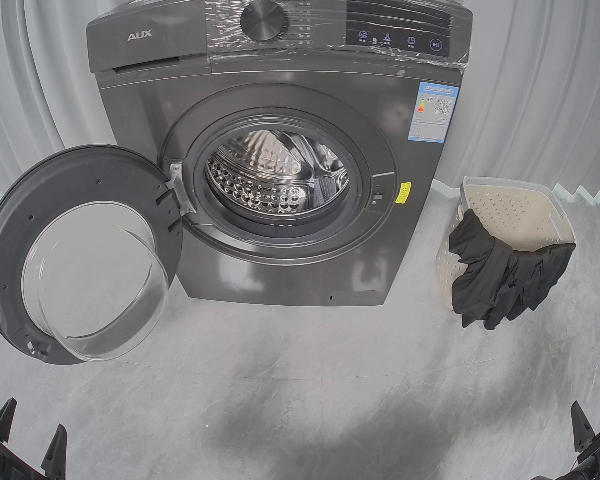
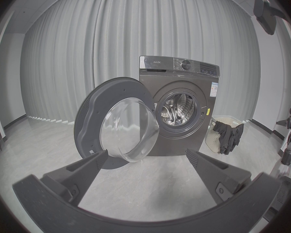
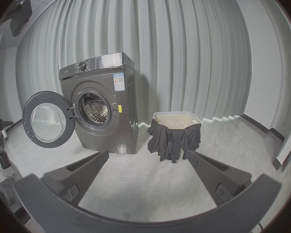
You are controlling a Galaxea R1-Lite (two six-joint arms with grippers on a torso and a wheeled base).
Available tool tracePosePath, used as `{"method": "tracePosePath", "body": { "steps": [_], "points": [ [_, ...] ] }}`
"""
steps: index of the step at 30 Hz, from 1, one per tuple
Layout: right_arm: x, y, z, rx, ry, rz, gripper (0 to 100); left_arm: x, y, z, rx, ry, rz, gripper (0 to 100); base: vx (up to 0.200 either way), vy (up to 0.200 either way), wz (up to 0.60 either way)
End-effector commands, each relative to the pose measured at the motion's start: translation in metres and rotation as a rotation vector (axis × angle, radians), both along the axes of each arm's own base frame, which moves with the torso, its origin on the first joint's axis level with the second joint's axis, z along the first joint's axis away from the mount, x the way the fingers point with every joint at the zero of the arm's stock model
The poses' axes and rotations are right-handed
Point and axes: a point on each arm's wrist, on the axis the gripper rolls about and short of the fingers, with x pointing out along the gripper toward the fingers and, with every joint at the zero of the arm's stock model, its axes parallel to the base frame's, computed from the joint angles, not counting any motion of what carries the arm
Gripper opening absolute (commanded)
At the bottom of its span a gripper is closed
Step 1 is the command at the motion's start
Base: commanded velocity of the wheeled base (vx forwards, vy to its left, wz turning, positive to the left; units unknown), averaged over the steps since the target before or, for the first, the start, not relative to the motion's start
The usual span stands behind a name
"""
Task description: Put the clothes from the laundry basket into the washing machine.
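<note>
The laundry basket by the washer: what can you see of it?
The laundry basket is a cream, plastic-looking tub with rounded corners and walls full of small holes. It stands upright on the grey floor, on the robot's right of the washing machine, close by but apart from it. Dark clothes hang over its front rim and down its outside.

The head view looks down on the washing machine [image 1: 147, 101] from near; both low wrist views share it from farther.
</note>
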Motion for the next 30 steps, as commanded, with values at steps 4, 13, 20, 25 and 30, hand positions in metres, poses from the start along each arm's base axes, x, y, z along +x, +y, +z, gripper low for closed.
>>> {"method": "tracePosePath", "body": {
  "steps": [4,13,20,25,30],
  "points": [
    [-0.0003,0.0000,-0.0012,0.000,-0.004,0.000,100,0.0000,0.0000,-0.0048,-0.001,0.000,0.000,100,0.000,0.000,0.00],
    [-0.0003,0.0000,-0.0012,0.000,-0.004,0.000,100,0.0000,0.0000,-0.0048,-0.002,0.000,0.000,100,0.156,0.000,0.00],
    [-0.0003,0.0000,-0.0012,-0.001,-0.004,0.000,100,0.0000,0.0000,-0.0048,-0.004,0.000,0.000,100,0.057,0.000,0.00],
    [-0.0003,0.0000,-0.0012,-0.001,-0.004,0.000,100,0.0000,0.0000,-0.0048,-0.005,0.000,0.002,100,0.000,0.000,0.00],
    [-0.0003,0.0000,-0.0012,-0.001,-0.004,0.000,100,0.0000,0.0000,-0.0050,-0.005,0.002,0.002,100,0.000,-0.120,0.00]
  ]
}}
